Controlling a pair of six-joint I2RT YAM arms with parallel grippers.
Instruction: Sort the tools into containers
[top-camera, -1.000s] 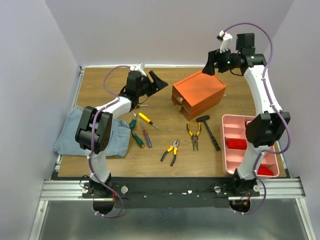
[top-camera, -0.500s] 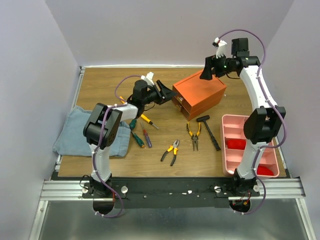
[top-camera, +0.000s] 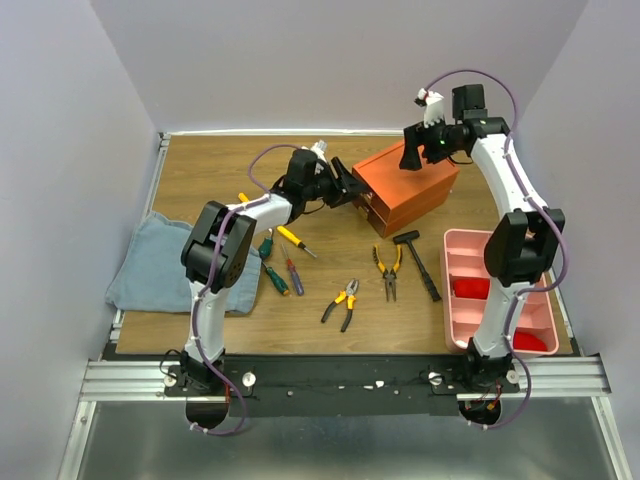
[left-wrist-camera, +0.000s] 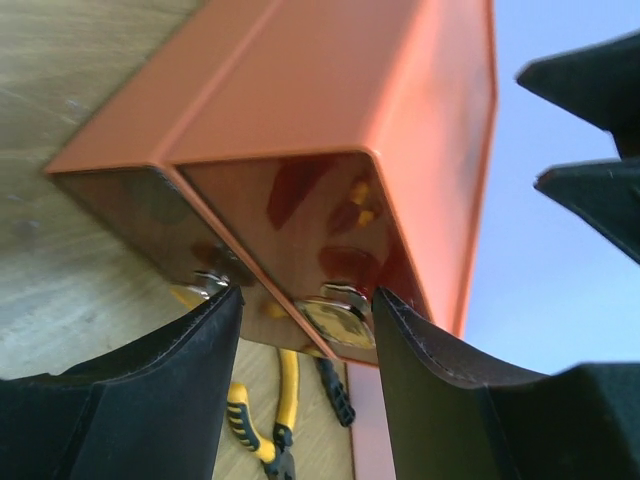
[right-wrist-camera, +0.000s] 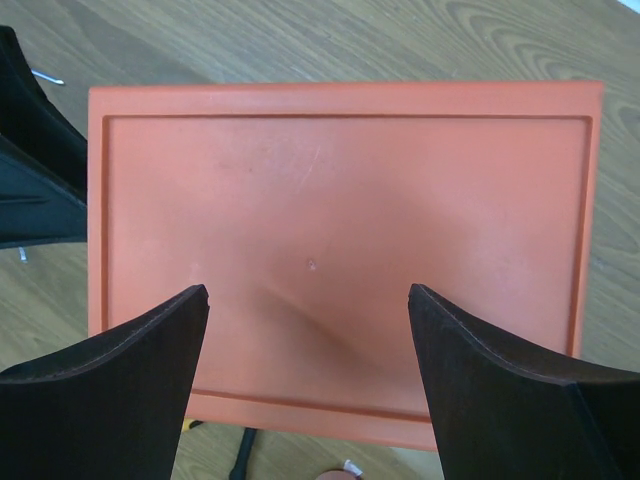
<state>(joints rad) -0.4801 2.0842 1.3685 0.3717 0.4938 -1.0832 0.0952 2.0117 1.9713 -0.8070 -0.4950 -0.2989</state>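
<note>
Orange cabinet (top-camera: 410, 185), drawers look shut. My left gripper (left-wrist-camera: 305, 300) straddles 1 drawer pull (left-wrist-camera: 335, 318), jaws apart, not yet clamped. My right gripper (right-wrist-camera: 305, 300) hovers spread above its top. Tools (top-camera: 343, 303) lie on the table (top-camera: 200, 170) in front. Next I should pinch and pull straight.

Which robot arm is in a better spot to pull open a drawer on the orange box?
Left. The left end effector, open, faces the orange box-shaped cabinet's front, with a drawer knob between its fingers. The right end effector hovers open over the cabinet's top.
</note>
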